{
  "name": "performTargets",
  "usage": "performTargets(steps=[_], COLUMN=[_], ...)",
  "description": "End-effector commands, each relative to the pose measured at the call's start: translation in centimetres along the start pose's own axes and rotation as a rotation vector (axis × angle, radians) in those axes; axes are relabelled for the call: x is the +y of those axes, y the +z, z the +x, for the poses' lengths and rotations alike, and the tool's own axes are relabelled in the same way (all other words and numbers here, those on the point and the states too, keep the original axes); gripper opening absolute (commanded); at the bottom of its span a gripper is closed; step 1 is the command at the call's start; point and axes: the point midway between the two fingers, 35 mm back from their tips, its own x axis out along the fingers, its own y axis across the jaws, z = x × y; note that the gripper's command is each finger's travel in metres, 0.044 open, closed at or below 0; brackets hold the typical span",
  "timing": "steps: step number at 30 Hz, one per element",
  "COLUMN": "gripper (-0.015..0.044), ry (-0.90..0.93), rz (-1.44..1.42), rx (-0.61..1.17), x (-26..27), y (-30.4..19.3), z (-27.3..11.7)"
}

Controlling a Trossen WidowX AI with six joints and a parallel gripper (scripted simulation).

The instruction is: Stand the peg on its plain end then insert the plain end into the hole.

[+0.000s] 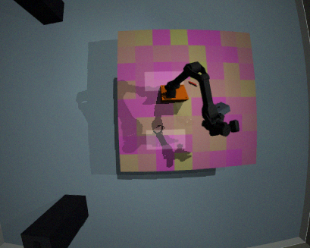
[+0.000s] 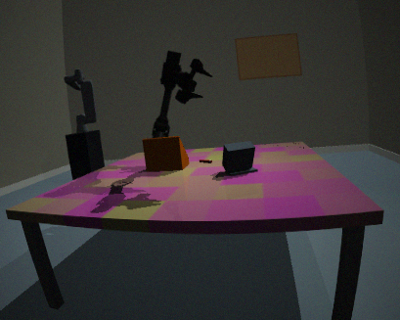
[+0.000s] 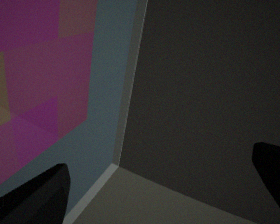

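Observation:
The peg (image 1: 192, 83) (image 2: 205, 161) is a small red and dark rod lying flat on the patchwork table (image 1: 237, 52) (image 2: 289, 207). Its white band cannot be made out. A grey block with a slanted side (image 1: 223, 108) (image 2: 239, 159) stands on the table and looks like the sloped panel; no hole shows, and the arm covers part of it in the top view. My gripper (image 2: 206, 86) (image 3: 164, 163) is open and empty, high above the table and well away from the peg. Its two fingers stand wide apart in the wrist view.
An orange block (image 1: 181, 92) (image 2: 162, 154) with a slanted side is at the arm's base. Two dark pedestals (image 1: 51, 225) (image 1: 46, 7) stand off the table; one (image 2: 85, 154) carries another arm (image 2: 88, 100). The wrist view shows the table's edge, floor and walls.

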Motion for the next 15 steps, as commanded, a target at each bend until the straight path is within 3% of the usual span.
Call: performTargets(steps=[1,15], gripper=[0.0440,0.0440], ry=[0.066,0.338], rz=[-0.045,-0.241], rx=[-0.056,-0.337], x=[0.6,4.8], y=[2.9,15.7], z=[1.8,6.9])
